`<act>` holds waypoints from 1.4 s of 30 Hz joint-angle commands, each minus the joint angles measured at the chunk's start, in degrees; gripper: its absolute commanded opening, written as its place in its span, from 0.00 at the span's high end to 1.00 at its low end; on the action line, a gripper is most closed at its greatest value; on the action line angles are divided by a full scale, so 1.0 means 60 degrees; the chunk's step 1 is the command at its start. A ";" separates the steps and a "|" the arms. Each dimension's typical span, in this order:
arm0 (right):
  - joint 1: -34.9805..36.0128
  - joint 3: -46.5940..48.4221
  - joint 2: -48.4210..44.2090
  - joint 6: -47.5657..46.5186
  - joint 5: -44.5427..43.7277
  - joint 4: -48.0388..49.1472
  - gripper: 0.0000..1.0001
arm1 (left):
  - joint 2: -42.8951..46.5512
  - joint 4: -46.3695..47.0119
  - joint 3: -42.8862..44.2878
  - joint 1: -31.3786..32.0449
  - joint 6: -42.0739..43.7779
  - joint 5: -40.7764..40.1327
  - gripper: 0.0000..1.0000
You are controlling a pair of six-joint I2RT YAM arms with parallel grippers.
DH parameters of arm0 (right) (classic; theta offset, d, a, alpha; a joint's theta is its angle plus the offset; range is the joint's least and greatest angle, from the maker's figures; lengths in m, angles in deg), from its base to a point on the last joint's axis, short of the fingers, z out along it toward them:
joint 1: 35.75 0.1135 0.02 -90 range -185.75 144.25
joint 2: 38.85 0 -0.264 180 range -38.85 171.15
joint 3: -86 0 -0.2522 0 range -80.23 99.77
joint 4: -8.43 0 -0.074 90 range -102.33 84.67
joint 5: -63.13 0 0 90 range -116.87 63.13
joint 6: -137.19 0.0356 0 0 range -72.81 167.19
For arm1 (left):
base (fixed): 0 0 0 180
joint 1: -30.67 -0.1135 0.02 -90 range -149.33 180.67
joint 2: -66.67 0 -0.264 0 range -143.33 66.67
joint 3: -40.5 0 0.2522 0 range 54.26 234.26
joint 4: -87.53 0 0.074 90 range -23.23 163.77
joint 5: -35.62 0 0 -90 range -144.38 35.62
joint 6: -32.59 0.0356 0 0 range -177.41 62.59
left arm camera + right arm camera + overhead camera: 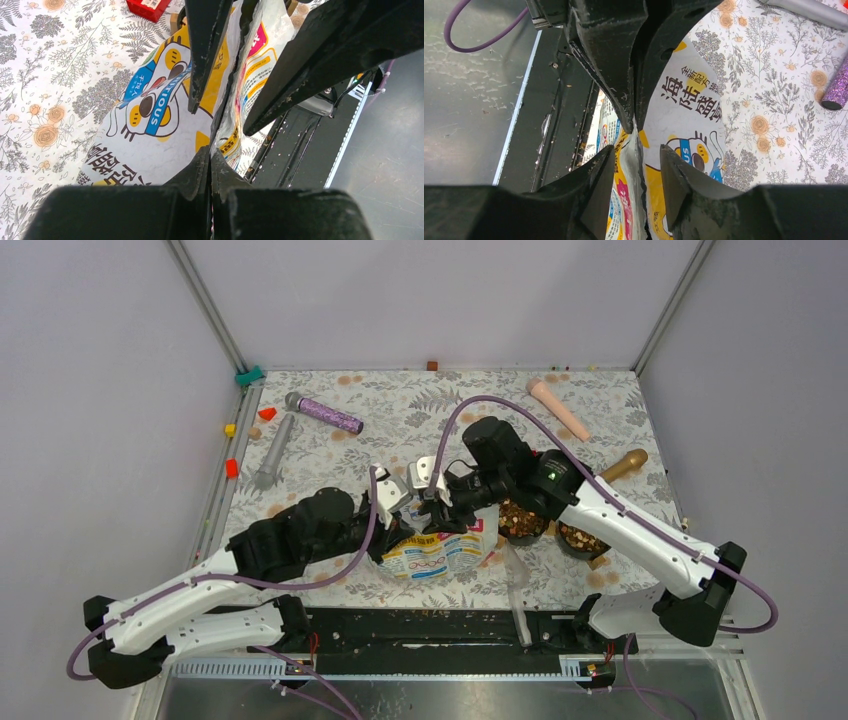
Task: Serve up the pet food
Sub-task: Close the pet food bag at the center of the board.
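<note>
Left claw point(210, 152) is clamped tight on the top edge of the cat-print bag point(150, 145). Right claw point(638, 150) stands narrowly parted astride that edge, seemingly not squeezing. Kibble point(520, 520) fills two dark bowls point(532, 537) just right of the bag on the desk point(400, 405).

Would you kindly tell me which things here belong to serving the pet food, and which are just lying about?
In the job: pet food bag, pinched by the left end effector; right end effector, open at its edge; bowl of kibble; second bowl of kibble.
Lying about: purple microphone, grey microphone, pink microphone, gold microphone, red box.
</note>
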 commanded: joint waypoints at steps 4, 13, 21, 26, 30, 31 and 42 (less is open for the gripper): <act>0.0305 0.0623 0.0784 -0.0662 -0.0233 -0.0937 0.55 | 0.0363 0.1536 0.0629 0.0046 0.0033 0.0038 1.00; 0.0320 0.1425 0.1076 -0.1668 -0.3017 -0.3286 1.00 | 0.0876 0.1223 0.0463 0.0036 0.0624 -0.0628 1.00; -0.1493 0.1914 0.0491 -0.2442 -0.4316 -0.5881 0.97 | 0.1457 0.0902 0.0015 0.0064 0.1330 -0.1354 1.00; -0.1638 0.1099 -0.0213 -0.3242 -0.4409 -0.6022 0.92 | 0.1136 0.0718 0.0084 0.0112 0.1331 -0.1163 1.00; -0.1640 0.1372 -0.0173 -0.2985 -0.4055 -0.5808 1.00 | 0.1112 0.0641 0.0123 0.0141 0.1295 -0.1052 1.00; -0.1647 0.1390 -0.0194 -0.3030 -0.3807 -0.5794 1.00 | 0.1120 0.0631 0.0148 0.0145 0.1309 -0.0968 1.00; -0.1640 0.1058 0.0045 -0.3291 -0.3516 -0.5278 0.75 | 0.0859 0.0540 0.0353 0.0154 0.1182 -0.0319 1.00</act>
